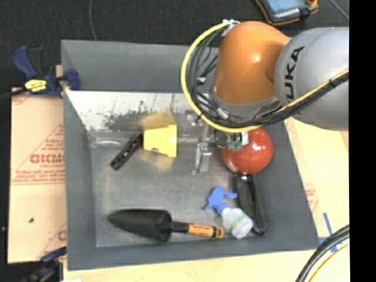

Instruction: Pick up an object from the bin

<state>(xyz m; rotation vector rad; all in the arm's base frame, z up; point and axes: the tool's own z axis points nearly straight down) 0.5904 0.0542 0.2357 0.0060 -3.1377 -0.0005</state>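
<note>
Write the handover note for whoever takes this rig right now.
Gripper: down in the middle of the bin, between the yellow block and the red ball; I cannot see it holding anything.
Other things: black stick left of the block; black trowel with an orange handle along the front; blue-capped white bottle front right, with a black handle beside it.
Done: nothing picked.
Left: grasp one thing and lift it out.

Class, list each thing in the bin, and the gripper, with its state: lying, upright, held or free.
Yellow block: free, by bin's back wall.
Black stick: lying flat, slanted, free.
Black trowel: lying flat near front, free.
Spray head: on its side.
Red ball: free, partly under arm.
Gripper: between block and ball, nothing visibly held.
</note>
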